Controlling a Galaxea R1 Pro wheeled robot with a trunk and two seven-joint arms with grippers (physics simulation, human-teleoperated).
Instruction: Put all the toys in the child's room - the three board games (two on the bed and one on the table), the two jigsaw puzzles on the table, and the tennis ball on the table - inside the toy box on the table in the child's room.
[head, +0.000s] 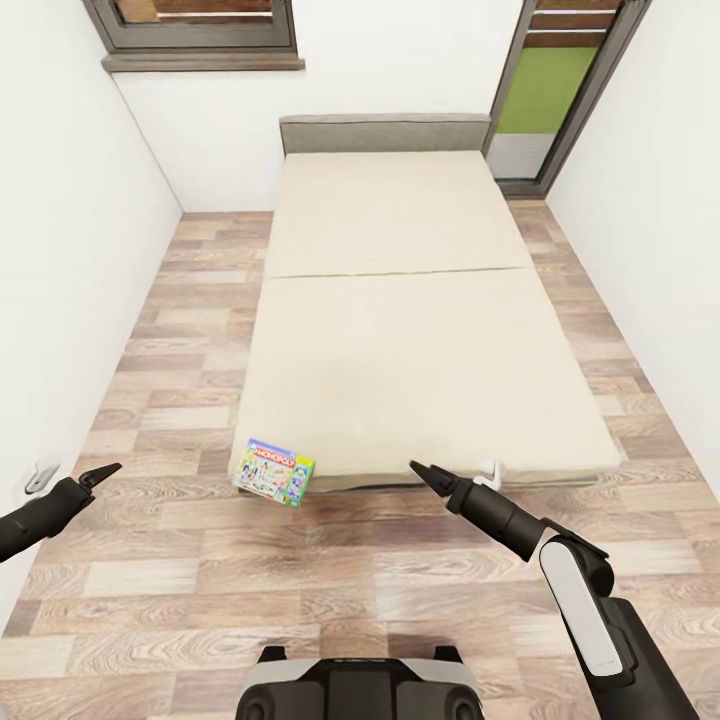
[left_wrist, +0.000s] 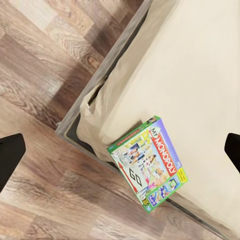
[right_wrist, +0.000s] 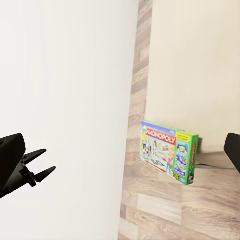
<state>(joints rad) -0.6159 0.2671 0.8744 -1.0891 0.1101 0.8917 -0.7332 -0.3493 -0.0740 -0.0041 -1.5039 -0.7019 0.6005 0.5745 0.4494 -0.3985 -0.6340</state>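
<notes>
Green-edged Monopoly game box (head: 274, 472): we find it overhanging the near left corner of the low beige-mattress bed (head: 400, 330); the left wrist view shows it tilted. Left gripper (head: 103, 470) and right gripper (head: 420, 471) hold nothing; we cannot tell their gap

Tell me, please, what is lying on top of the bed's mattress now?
On the bed, one thing shows: the Monopoly board game at its near corner, tilted and hanging over the edge above the wood floor. The rest of the mattress looks bare. What lies under the box stays hidden.
</notes>
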